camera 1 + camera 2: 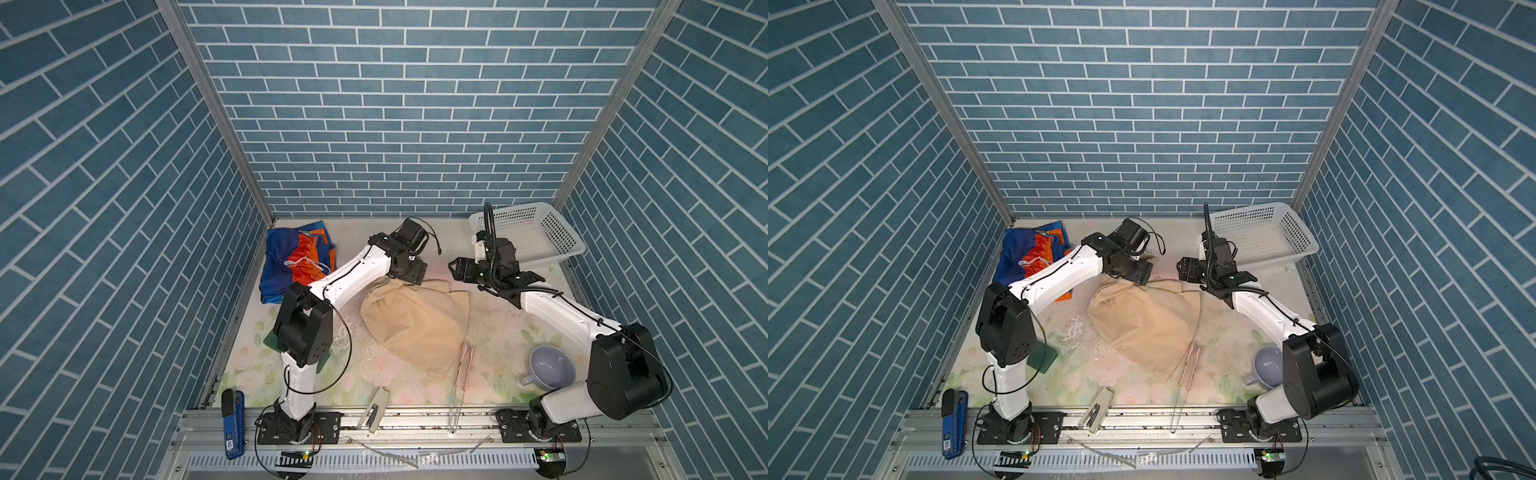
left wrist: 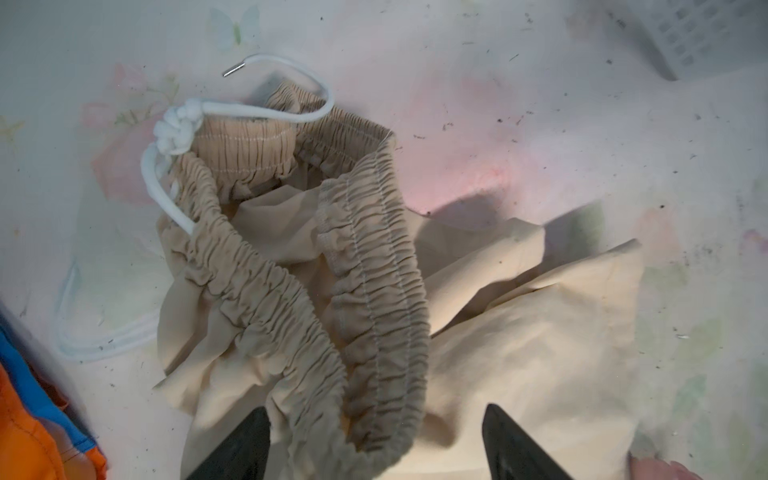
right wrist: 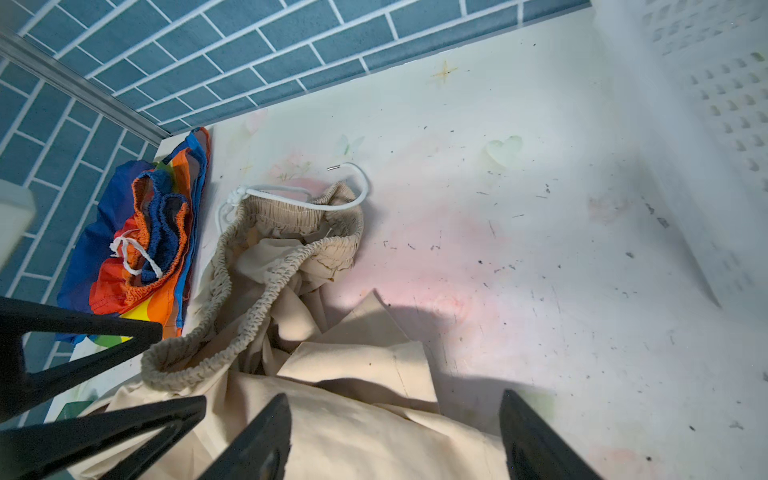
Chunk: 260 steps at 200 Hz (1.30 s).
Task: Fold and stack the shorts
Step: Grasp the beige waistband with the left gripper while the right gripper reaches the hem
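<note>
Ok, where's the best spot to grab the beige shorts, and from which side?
Take the waistband. In the left wrist view it is a thick gathered ridge standing up in an open loop at the far end of the beige shorts, just below the open left gripper. Probably best to come straight down with the jaws across one band, clear of the drawstring knot.

Beige shorts (image 2: 519, 353) crumpled on floral desk (image 2: 540, 124), gathered waistband (image 2: 374, 266) twisted on top, white drawstring (image 2: 178, 124) knotted, one metal-tipped end loose, left gripper (image 2: 376, 415) spread wide over the waistband, orange-and-blue shorts (image 2: 25, 424) at one corner
</note>
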Each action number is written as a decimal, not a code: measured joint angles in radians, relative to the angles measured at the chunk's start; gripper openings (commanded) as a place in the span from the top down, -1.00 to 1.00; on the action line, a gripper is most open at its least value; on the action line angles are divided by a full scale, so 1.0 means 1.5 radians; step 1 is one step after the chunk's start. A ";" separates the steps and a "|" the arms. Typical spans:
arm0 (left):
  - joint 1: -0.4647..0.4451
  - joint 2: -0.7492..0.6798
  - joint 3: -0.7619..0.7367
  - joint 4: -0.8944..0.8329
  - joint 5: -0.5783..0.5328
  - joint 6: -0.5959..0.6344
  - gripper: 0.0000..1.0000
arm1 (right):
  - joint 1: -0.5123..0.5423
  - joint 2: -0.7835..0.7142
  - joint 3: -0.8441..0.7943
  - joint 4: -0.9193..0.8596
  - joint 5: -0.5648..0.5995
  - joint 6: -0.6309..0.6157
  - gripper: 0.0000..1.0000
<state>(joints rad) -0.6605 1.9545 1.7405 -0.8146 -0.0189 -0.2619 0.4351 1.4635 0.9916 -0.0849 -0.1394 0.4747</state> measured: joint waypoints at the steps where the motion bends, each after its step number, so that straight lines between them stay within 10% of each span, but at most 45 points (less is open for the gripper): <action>1: 0.000 0.000 0.000 0.000 0.000 0.000 -0.26 | 0.000 0.000 0.000 0.001 0.000 0.000 -0.56; 17: 0.001 0.006 0.001 -0.001 0.002 -0.004 0.57 | 0.000 0.000 0.000 0.003 -0.002 0.000 -0.53; 37: 0.001 0.020 0.011 -0.005 0.014 -0.002 1.00 | 0.001 0.000 0.000 0.006 -0.014 0.002 -0.17; 62: 0.001 0.032 0.037 -0.017 0.031 0.001 1.00 | 0.016 -0.001 -0.012 0.036 -0.031 0.011 0.33; 123: 0.046 -0.014 0.162 -0.062 0.038 -0.010 1.00 | 0.209 -0.068 -0.064 0.005 0.039 -0.150 0.50; 260: 0.169 -0.113 0.055 -0.069 0.027 -0.056 1.00 | 0.481 0.043 -0.081 -0.235 0.131 -0.247 -0.19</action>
<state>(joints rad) -0.4068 1.7855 1.8225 -0.9188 0.0223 -0.3458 1.1564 1.5280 0.8700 -0.4370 0.0566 0.1040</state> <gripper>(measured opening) 0.065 0.589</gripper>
